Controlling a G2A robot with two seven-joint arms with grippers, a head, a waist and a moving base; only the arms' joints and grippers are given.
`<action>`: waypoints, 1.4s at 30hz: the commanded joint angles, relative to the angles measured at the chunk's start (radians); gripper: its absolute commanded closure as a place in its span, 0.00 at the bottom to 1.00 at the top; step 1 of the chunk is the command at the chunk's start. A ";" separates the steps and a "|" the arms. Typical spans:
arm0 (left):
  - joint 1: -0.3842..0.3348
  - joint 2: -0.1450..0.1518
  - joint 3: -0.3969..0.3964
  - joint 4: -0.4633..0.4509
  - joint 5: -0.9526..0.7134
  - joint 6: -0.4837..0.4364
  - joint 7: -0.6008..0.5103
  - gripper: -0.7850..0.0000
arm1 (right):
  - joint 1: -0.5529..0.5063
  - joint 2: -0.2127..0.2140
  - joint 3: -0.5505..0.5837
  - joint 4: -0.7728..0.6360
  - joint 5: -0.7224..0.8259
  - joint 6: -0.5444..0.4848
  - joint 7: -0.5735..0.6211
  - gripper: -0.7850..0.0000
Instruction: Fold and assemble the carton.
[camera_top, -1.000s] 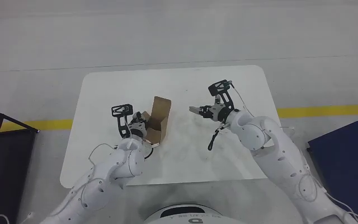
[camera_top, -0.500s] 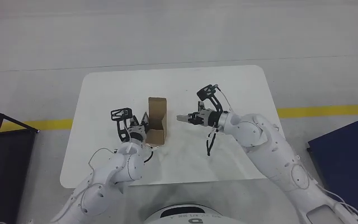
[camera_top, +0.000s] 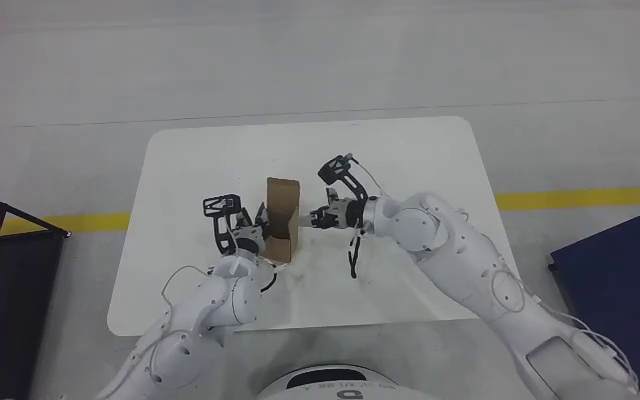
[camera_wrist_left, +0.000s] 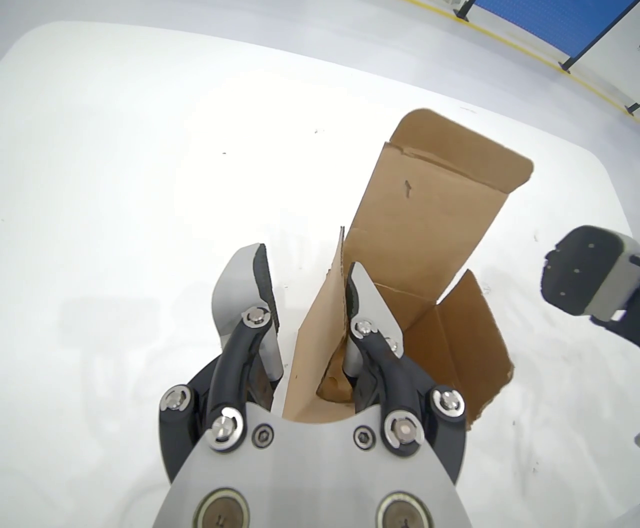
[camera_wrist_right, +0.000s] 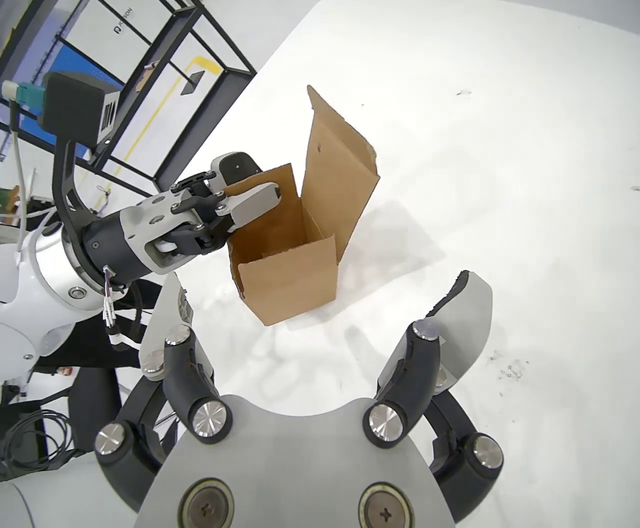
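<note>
Brown carton (camera_top: 281, 222) stands upright on the white table (camera_top: 420, 160), roughly mid-table and a little left of centre, between the two grippers. Its top is open. A tall flap (camera_wrist_right: 336, 165) rises straight up from the far wall, well above the other walls, with rounded top corners. A shorter panel (camera_wrist_left: 475, 345) on the right side faces the right gripper. The bottom rests flat on the table, with a soft shadow falling to the far right of it. Left gripper (camera_wrist_left: 306, 260) sits at the carton's left wall, coming in from the near left. Its fingers are apart and straddle that wall. The inner finger (camera_wrist_left: 367, 305) is inside the carton with its pad against the cardboard. The outer finger (camera_wrist_left: 240, 285) is outside, with a clear gap of table between it and the wall, so the wall is bracketed rather than pinched. Right gripper (camera_wrist_right: 320, 300) is just right of the carton, level with its walls and pointing left at it. Its fingers are spread wide with nothing between them. It is close to the carton but apart from it, and bare table shows between its fingertip and the cardboard in the left wrist view. A few small dark specks (camera_wrist_right: 510, 372) lie on the tabletop right of the carton. Grey floor surrounds the table, with a yellow line (camera_top: 570, 198) running left to right past both ends. A black metal frame (camera_wrist_right: 200, 60) stands off the table's left edge.
</note>
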 joint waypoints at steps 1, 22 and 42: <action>0.001 -0.004 0.003 0.004 0.008 -0.002 -0.001 0.57 | 0.025 -0.012 -0.012 0.069 0.033 -0.019 -0.025 0.00; 0.006 -0.037 -0.019 0.005 0.068 -0.023 -0.052 0.55 | 0.146 -0.106 -0.147 0.327 0.036 -0.314 -0.169 0.94; 0.331 -0.045 -0.573 -0.116 -0.804 -0.462 0.035 0.00 | 0.096 -0.048 0.041 0.226 -0.087 -0.353 -0.191 1.00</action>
